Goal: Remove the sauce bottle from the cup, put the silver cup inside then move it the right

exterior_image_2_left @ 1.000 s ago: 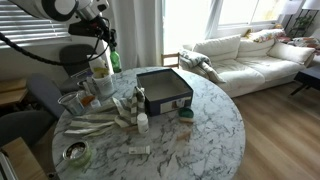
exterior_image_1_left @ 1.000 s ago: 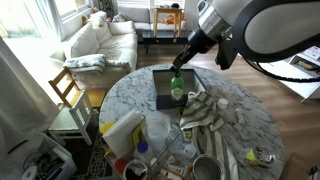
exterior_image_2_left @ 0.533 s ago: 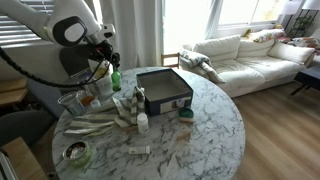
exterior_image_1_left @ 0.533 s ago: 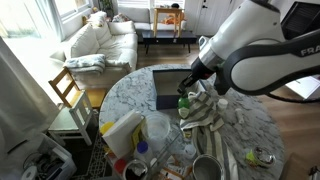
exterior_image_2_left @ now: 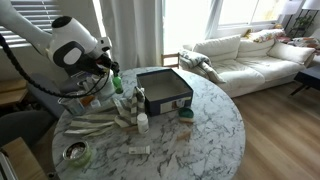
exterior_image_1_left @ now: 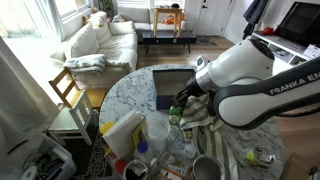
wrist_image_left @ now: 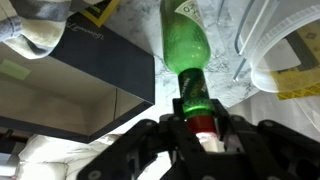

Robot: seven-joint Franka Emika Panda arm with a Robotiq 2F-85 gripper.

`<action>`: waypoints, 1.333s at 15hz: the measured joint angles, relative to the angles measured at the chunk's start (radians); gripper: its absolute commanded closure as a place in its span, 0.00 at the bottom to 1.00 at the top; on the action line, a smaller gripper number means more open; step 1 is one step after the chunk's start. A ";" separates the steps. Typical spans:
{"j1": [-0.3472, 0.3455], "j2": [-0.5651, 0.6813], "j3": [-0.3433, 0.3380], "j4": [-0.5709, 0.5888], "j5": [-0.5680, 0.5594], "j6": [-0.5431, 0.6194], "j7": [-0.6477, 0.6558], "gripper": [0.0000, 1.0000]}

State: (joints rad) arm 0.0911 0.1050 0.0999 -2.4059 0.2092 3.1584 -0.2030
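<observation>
The gripper holds the sauce bottle by its top. In the wrist view the dark fingers pinch the neck from both sides, just at the red cap. The green body reaches away from the camera over the marble worktop.

In both exterior views the sauce bottle hangs roughly upright under the gripper. It is low over the round worktop. Whether its base touches anything cannot be told, and it is not standing in any cup.

The bottle is just beside a shallow dark box, at the box's edge; the wrist view shows the same box next to the bottle. A rumpled striped cloth lies on the worktop close under the arm. A small white bottle stands upright in front of the box, near the sauce bottle but apart from it.

In an exterior view the silver cup stands at the near rim of the worktop, well apart from the gripper. A pale sofa stands beyond the worktop in both exterior views.
</observation>
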 measured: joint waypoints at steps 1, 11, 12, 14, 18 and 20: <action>0.000 0.011 0.000 -0.009 0.000 0.030 -0.002 0.92; -0.001 0.098 -0.026 -0.034 -0.092 0.153 0.085 0.42; 0.001 0.101 -0.028 -0.034 -0.088 0.154 0.085 0.37; 0.001 0.097 -0.028 -0.032 -0.100 0.154 0.104 0.22; 0.051 0.045 -0.098 -0.026 -0.101 0.093 0.095 0.00; 0.088 -0.005 -0.161 -0.020 -0.121 0.005 0.094 0.00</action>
State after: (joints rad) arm 0.1795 0.0997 -0.0609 -2.4257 0.0885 3.1635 -0.1086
